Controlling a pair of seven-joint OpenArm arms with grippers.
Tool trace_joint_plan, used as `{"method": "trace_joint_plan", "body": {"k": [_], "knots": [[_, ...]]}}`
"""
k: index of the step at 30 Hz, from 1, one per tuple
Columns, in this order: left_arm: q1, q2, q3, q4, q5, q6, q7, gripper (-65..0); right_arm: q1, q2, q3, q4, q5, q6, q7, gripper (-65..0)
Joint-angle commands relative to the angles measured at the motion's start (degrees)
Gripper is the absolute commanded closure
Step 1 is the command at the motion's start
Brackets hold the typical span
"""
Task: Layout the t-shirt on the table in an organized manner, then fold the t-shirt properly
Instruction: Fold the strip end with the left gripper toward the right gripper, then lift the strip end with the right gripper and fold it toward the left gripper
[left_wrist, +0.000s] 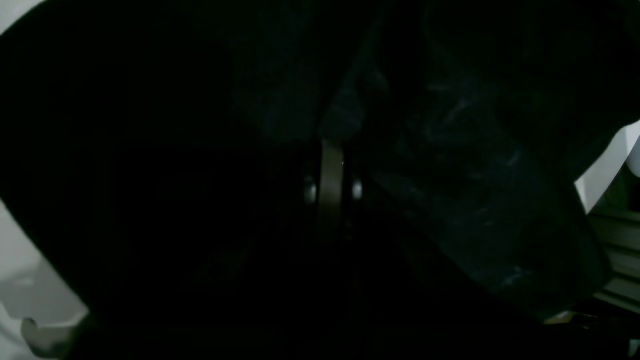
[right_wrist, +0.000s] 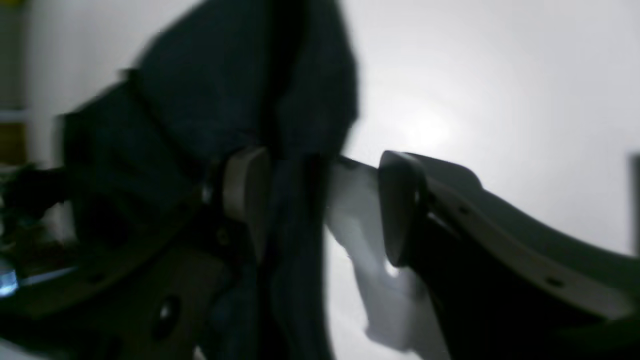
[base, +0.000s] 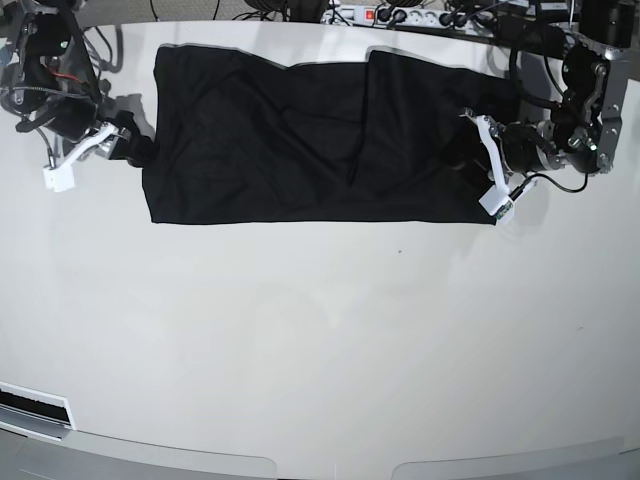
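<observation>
T-shirt (base: 320, 140) spread wide at 12 o'clock on tabletop (base: 320, 340). Left tool (base: 478, 170) clamped on its 3 o'clock edge; right tool (right_wrist: 320, 200) parted, cloth beneath one finger. Risk: fabric snagging there, dragging the 9 o'clock edge crooked.

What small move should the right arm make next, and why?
Probably it should bring the right gripper onto the t-shirt's edge and close it. Its fingers stand apart with cloth only beneath one of them, and the shirt already lies as a flat band on the table. The left gripper looks shut on the other end.
</observation>
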Motion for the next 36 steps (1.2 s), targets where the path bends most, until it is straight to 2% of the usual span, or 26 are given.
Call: {"method": "trace_joint_plan", "body": {"k": [1,4,6,12,16,18,19,20,22,23,28,33,36], "knots": [[-0.28,-0.83,-0.28,0.24,2.05,1.09,1.77,0.0,0.07,0.66,0.04,-0.5,0.24,0.08,-2.49,-36.4],[-0.33,-0.85,-0.31,0.26,1.03,1.09,1.75,0.0,0.07,0.66,-1.95,-1.16,3.41,0.08,-7.98,-36.3],[-0.48,-0.83,-0.31,0.26,0.11,1.07,1.75,0.0,0.09,0.66,-4.42,-1.16,5.03,0.08,-9.64,-36.2],[-0.63,-0.83,-0.31,0.26,-0.24,0.66,1.77,0.0,0.09,0.59,-14.78,-1.09,5.92,0.08,-8.94,-36.2],[-0.96,-0.83,-0.31,0.28,-0.22,0.68,1.77,0.0,0.31,0.52,-18.78,-1.05,5.92,0.08,-8.24,-35.4],[-0.98,-0.83,-0.31,0.28,-0.24,0.66,1.77,0.0,0.61,0.57,-18.86,-1.05,5.9,0.08,-7.87,-31.0],[-0.98,-0.83,-0.31,0.28,-0.26,0.66,1.77,0.0,0.9,0.63,-18.78,-1.03,5.9,0.08,-7.89,-26.4],[-1.01,-0.83,-0.31,0.31,-0.28,0.66,1.75,0.0,1.11,0.7,-18.75,-1.01,5.9,0.08,-7.93,-19.8],[-1.33,-0.85,-0.31,0.37,-0.39,0.24,1.75,0.0,1.88,0.74,-18.75,-0.68,5.9,0.08,-9.09,-2.5],[-1.79,-0.83,-0.31,0.39,-0.96,-0.35,1.77,0.0,2.21,0.74,-18.75,-0.33,5.95,0.08,-9.99,0.0],[-4.92,-0.83,-0.76,0.39,-7.48,-0.37,4.24,0.0,3.02,0.92,-18.75,5.16,5.42,0.08,-11.1,0.0],[-8.81,-0.83,-2.78,0.39,-10.4,-0.39,9.88,-13.6,2.34,2.95,-18.58,16.39,-3.74,0.08,-11.32,0.0],[-9.77,-1.05,-4.66,0.39,-10.43,-0.39,10.14,-14.4,1.92,4.63,-16.22,22.53,-7.23,0.08,-11.28,0.0]]}}
